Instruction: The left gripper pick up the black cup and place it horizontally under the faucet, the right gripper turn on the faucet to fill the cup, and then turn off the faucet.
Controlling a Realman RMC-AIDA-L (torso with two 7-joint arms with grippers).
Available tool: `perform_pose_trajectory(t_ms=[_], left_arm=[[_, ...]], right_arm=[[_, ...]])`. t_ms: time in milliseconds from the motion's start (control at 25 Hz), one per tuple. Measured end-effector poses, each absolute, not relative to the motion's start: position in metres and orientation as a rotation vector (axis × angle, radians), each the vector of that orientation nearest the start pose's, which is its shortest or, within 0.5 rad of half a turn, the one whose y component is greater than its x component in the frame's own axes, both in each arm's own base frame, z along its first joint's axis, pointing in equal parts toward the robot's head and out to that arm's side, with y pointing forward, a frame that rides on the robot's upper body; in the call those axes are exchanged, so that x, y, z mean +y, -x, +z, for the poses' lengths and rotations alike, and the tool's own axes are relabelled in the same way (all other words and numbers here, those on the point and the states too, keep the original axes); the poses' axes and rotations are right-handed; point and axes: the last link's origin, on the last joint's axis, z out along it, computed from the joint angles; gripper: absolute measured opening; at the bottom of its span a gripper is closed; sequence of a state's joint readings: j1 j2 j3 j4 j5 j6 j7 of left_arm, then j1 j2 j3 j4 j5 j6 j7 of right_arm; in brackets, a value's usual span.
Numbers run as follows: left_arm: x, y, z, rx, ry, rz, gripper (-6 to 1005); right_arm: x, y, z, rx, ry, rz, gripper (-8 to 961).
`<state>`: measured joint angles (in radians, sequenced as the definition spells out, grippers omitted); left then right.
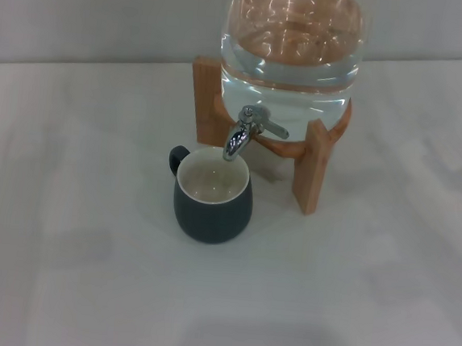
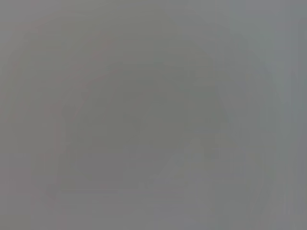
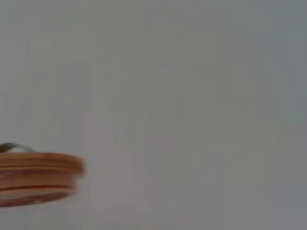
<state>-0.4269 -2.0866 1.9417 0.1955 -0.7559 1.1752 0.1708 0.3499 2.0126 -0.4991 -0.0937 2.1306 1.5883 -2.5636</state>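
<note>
- I see a plain white table (image 1: 60,271) with a clear water jar (image 1: 291,41) on a wooden stand (image 1: 308,176).
- The black cup (image 1: 213,196) stands upright directly under the faucet (image 1: 246,134), handle turned away from the stand.
- The left gripper doesn't show, so I cannot tell its grip; the right gripper is open.
- The cup's fill level is unclear; next I'd press the lever gently sideways.

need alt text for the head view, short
A black cup stands upright on a white table, its opening right under the spout of a chrome faucet. The faucet is fitted to a clear water jar on a wooden stand. Neither arm's tool is clearly visible.
</note>
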Motion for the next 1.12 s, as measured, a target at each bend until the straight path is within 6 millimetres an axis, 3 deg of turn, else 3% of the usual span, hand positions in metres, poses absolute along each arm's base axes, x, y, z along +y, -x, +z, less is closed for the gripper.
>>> perform_pose_trajectory(t_ms=[560, 800, 1120], left_arm=[[0.332, 0.347, 0.014, -0.384, 1.427, -0.443, 864], [0.330, 0.348, 0.008, -0.390, 1.464, -0.425, 864], [0.332, 0.347, 0.001, -0.393, 1.508, -0.411, 864]], right_arm=[[0.245, -0.321, 0.007, 0.494, 1.911, 1.178, 854], [0.247, -0.307, -0.007, 0.474, 2.034, 1.213, 854], [0.265, -0.287, -0.017, 0.448, 2.111, 1.254, 854]])
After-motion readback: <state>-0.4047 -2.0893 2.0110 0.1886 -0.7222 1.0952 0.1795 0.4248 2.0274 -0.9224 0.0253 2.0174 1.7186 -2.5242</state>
